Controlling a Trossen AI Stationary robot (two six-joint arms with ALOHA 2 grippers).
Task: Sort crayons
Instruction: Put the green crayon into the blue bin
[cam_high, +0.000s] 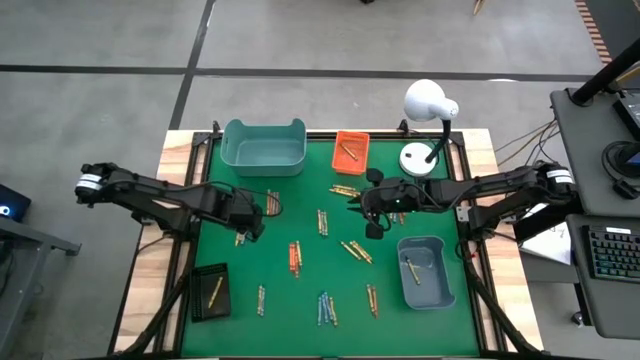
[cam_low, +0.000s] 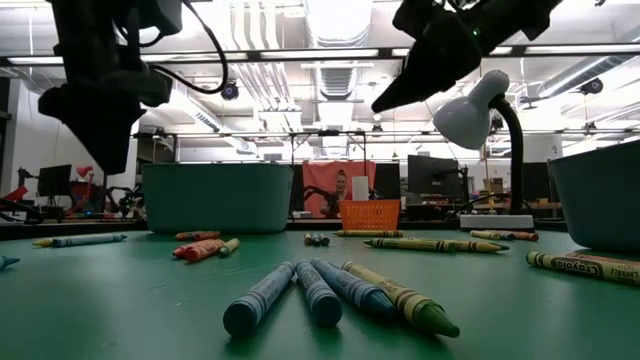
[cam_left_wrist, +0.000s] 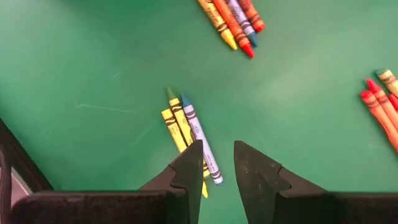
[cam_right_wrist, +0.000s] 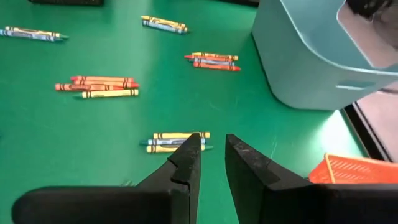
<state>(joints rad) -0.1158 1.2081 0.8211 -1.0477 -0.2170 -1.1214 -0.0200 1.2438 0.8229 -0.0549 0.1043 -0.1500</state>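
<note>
A green surface (cam_high: 300, 320) with light wooden side edges carries everything. At its upper left stands a large teal bin (cam_high: 264, 146), and right of that a small orange tray (cam_high: 351, 150). The white lamp (cam_high: 424, 158) has its base at the upper right. A smaller teal bin (cam_high: 426, 272) sits at the lower right and a black tray (cam_high: 210, 291) at the lower left. Crayons (cam_high: 325, 308) lie scattered in small clusters across the middle and lower centre.

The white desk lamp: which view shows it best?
The low view: the white desk lamp shows side-on, shade, bent neck and base. The high view shows it from above, at the mat's far edge beside the orange tray. Neither wrist view shows it.
</note>
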